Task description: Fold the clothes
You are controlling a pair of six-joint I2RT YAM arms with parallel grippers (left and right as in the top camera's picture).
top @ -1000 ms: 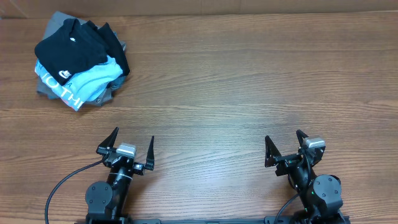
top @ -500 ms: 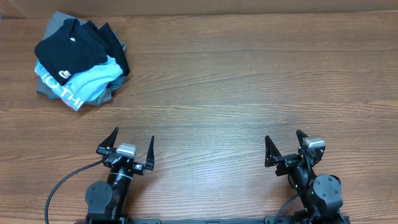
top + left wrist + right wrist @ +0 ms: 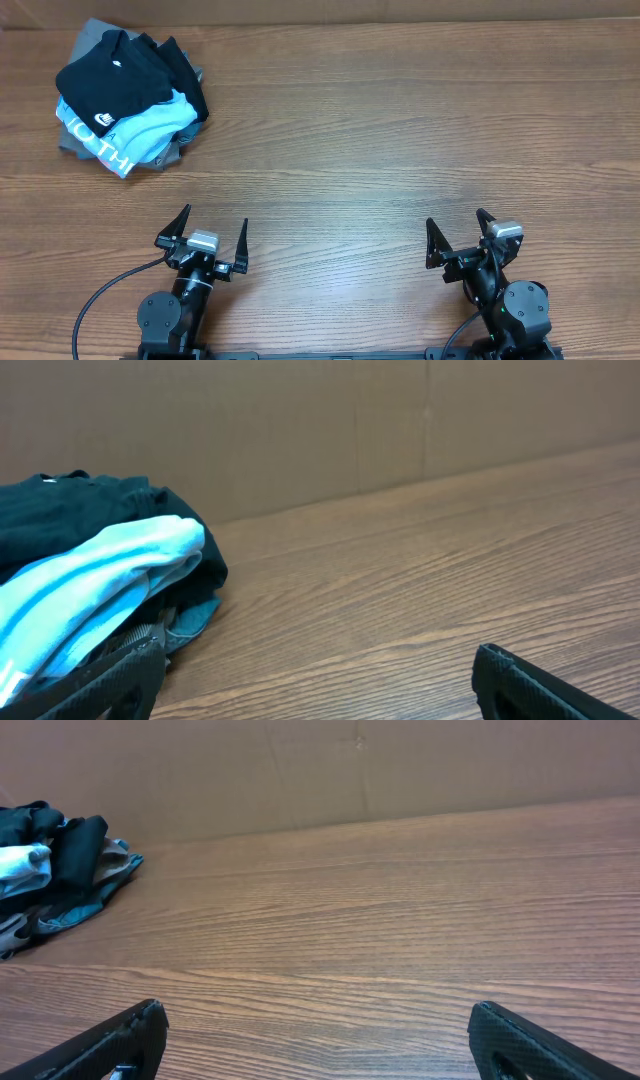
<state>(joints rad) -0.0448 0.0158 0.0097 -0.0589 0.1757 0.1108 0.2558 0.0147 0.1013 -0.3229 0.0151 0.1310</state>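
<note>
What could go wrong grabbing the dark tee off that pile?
1. The dark T-shirt lies crumpled on top of the light blue T-shirt and the grey garment. A deep pinch could drag those along too.
2. The pile sits in the far left corner of the table, well away from the open right gripper. The open left gripper may have to pull the shirt out alone, likely bunching it further.

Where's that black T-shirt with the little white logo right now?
In the overhead view, the dark T-shirt lies bunched on top of the light blue T-shirt, at the far left corner of the table.
</note>
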